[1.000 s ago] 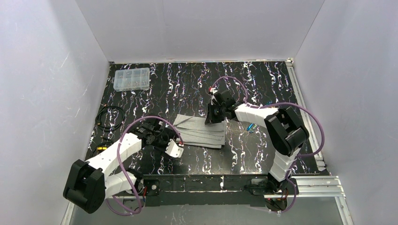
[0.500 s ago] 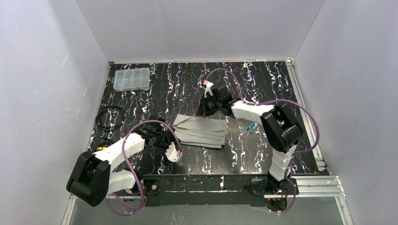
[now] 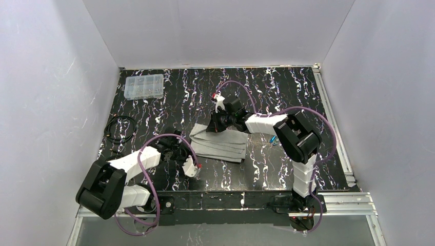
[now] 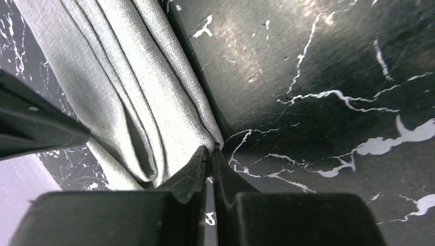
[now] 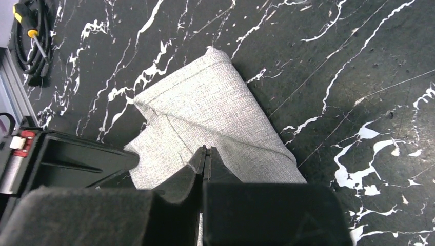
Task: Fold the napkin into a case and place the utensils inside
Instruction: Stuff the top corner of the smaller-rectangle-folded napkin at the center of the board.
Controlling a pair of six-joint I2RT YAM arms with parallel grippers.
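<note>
The napkin (image 3: 220, 144) lies folded in layers mid-tabletop (image 3: 287, 97). The left gripper (image 4: 209, 154), its arm stretched low by the near edge, pinches the napkin's near-left corner. The right gripper (image 5: 204, 151), forearm reaching leftward, is closed on nothing, its tips at the cloth just inside the far edge.
</note>
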